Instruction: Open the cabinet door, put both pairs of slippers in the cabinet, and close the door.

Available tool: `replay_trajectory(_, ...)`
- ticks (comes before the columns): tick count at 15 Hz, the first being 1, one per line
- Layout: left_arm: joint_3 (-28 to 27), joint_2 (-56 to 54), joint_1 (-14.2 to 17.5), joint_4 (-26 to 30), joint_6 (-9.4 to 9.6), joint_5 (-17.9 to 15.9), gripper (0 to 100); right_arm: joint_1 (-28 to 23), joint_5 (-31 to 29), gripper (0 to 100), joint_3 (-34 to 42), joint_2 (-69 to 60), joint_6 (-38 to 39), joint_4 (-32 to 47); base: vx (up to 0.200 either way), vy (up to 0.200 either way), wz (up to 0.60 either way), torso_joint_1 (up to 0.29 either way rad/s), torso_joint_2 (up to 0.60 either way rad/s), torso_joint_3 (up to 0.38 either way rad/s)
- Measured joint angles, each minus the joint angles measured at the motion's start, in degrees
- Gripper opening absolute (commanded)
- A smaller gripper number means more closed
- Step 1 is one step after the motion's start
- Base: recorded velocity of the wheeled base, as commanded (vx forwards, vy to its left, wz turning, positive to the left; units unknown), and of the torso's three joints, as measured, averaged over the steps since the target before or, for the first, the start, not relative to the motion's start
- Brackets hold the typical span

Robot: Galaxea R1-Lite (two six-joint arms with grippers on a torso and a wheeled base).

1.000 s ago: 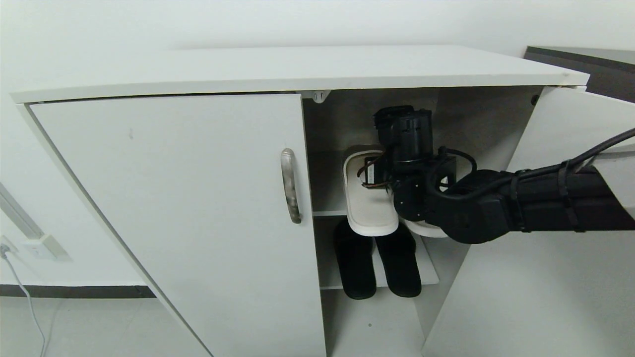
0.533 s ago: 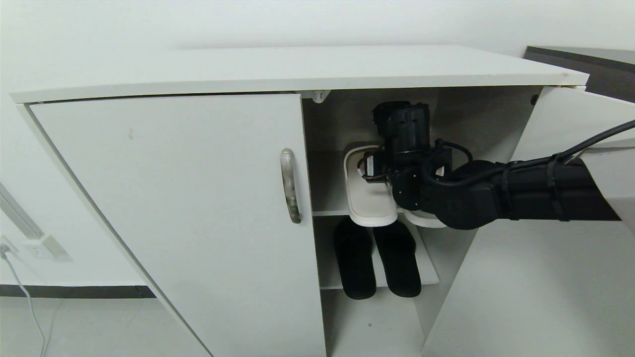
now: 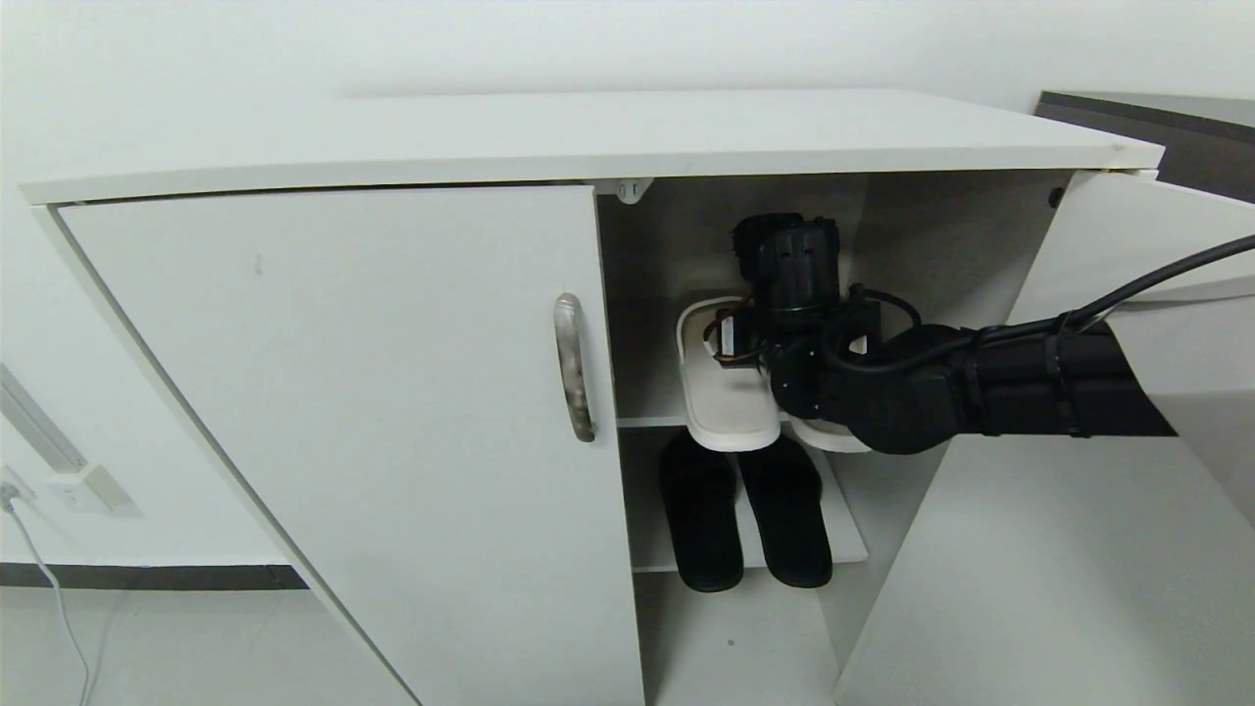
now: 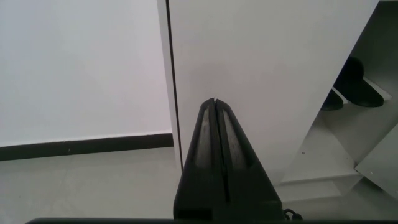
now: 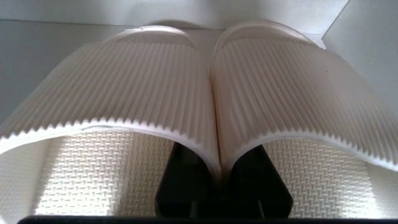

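White slippers (image 5: 143, 81) half hide the right end effector (image 5: 221, 180) clamped on them.

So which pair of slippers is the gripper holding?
The white pair, pinched by the right gripper; the black pair lies free on the shelf below.

White slippers (image 3: 730, 402): right one largely behind right arm (image 3: 980, 402); black slippers (image 3: 745, 520): toes hidden under upper shelf (image 3: 647, 423); right gripper (image 5: 222, 186): fingertips concealed beneath slipper straps.
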Motion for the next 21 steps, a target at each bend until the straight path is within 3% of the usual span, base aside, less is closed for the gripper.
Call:
replay_trajectory(1, 0.00, 0.00, -0.02, 0.00, 0.00, 0.00, 0, 0.00, -0.04, 100, 0.00, 0.04, 0.02, 0.00, 0.000, 0.000, 0.00, 0.000, 0.00, 0.000)
replay_trajectory(7, 0.00, 0.00, -0.02, 0.00, 0.00, -0.01, 0, 0.50, -0.55, 100, 4.21, -1.32, 0.50, -0.30, 0.000, 0.000, 0.00, 0.000, 0.00, 0.000)
replay_trajectory(11, 0.00, 0.00, -0.06, 0.00, 0.00, -0.01, 0, 3.56, -0.85, 100, 12.12, -8.05, 1.05, -1.04, 0.000, 0.000, 0.00, 0.000, 0.00, 0.000)
replay_trajectory(15, 0.00, 0.00, 0.00, 0.00, -0.06, -0.09, 0, 7.98, -1.07, 100, 25.43, -16.18, 1.26, -6.38, 0.000, 0.000, 0.00, 0.000, 0.00, 0.000)
replay_trajectory(16, 0.00, 0.00, -0.02, 0.00, -0.09, -0.09, 0, 8.92, -0.78, 0, 29.43, -17.91, 1.23, -8.92, 0.000, 0.000, 0.00, 0.000, 0.00, 0.000)
replay_trajectory(21, 0.00, 0.00, -0.02, 0.00, -0.05, -0.17, 0, 12.57, 6.01, 0, 45.31, -26.56, 1.01, -20.75, 0.000, 0.000, 0.00, 0.000, 0.00, 0.000)
